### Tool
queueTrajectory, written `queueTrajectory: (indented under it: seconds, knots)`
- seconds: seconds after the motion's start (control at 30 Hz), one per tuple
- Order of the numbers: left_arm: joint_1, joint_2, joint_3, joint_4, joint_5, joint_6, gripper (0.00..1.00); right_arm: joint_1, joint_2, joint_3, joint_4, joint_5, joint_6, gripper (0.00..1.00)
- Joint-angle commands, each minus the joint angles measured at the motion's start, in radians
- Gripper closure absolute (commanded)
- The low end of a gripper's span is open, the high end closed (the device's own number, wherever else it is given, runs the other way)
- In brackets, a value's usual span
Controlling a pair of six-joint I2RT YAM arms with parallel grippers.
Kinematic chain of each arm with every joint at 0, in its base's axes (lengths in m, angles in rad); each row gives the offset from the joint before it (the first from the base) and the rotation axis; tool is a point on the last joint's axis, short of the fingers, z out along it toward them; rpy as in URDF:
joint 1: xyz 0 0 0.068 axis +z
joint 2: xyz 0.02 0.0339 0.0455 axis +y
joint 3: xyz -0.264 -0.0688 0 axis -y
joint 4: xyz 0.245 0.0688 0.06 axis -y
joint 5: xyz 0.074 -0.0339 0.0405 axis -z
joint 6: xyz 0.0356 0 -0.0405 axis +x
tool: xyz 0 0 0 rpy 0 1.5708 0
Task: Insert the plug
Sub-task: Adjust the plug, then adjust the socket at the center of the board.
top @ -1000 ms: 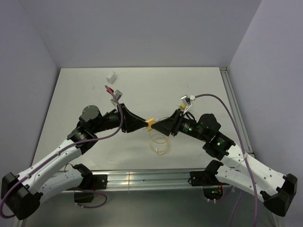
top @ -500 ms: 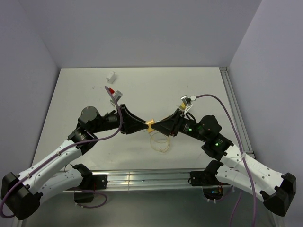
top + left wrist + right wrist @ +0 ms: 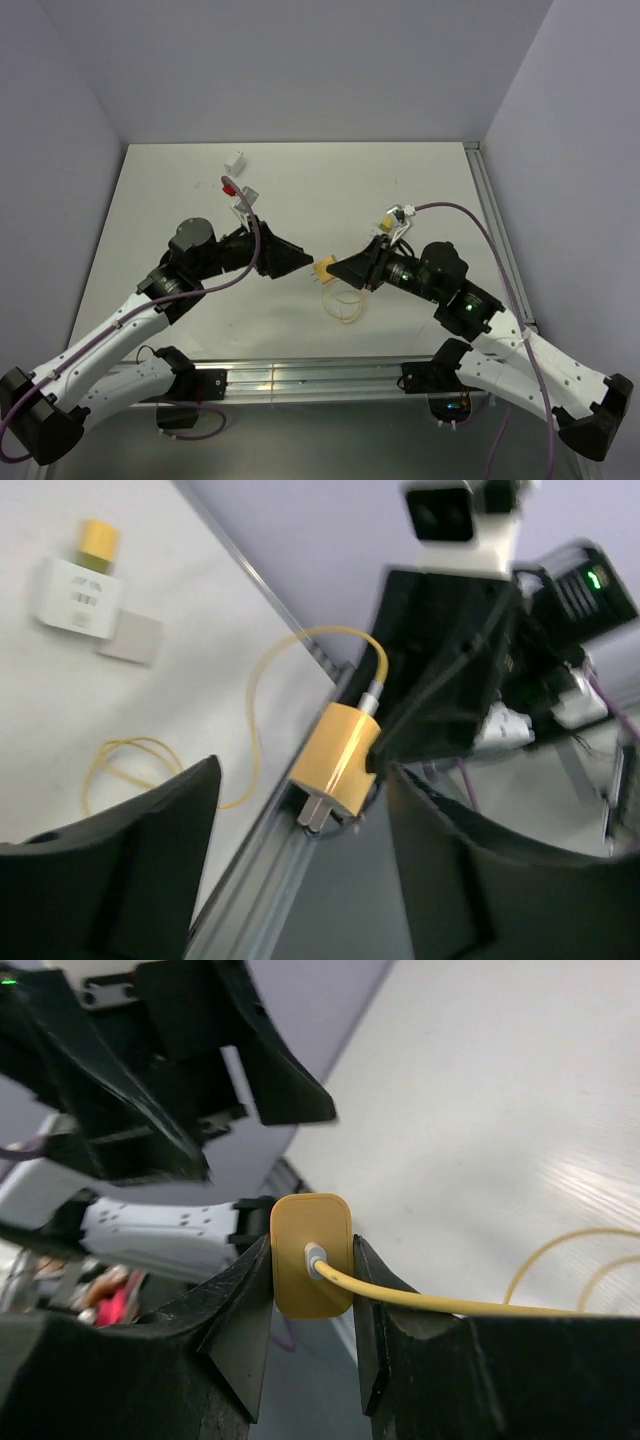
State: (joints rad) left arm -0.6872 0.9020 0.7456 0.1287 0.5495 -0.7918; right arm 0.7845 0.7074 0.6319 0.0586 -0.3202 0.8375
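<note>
Two sets of jaws face each other above mid-surface (image 3: 400,170). Right jaws clamp the yellow plug (image 3: 312,1270) in the air, prongs toward 9 o'clock. Left jaws gape wide, clear of it. White block (image 3: 237,160) lies at 11 o'clock.

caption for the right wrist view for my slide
Right gripper clamps the yellow plug by its sides, its yellow cable trailing off over the white table.

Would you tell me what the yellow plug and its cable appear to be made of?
The plug: probably moulded plastic, smooth satin yellow with rounded corners; its prongs look grey, perhaps metal. The cable: likely a rubbery plastic sheath, since it loops loosely.
</note>
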Motion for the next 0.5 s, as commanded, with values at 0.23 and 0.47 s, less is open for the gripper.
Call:
queueTrajectory:
  seconds: [0.23, 0.47]
  knots:
    - [-0.015, 0.225, 0.202, -0.201, -0.387, 0.075, 0.20, 0.002, -0.267, 0.248, -0.754, 0.556, -0.040, 1.00]
    - [-0.155, 0.469, 0.266, -0.065, -0.620, 0.120, 0.22, 0.004, -0.257, 0.364, -1.023, 0.855, 0.029, 1.00]
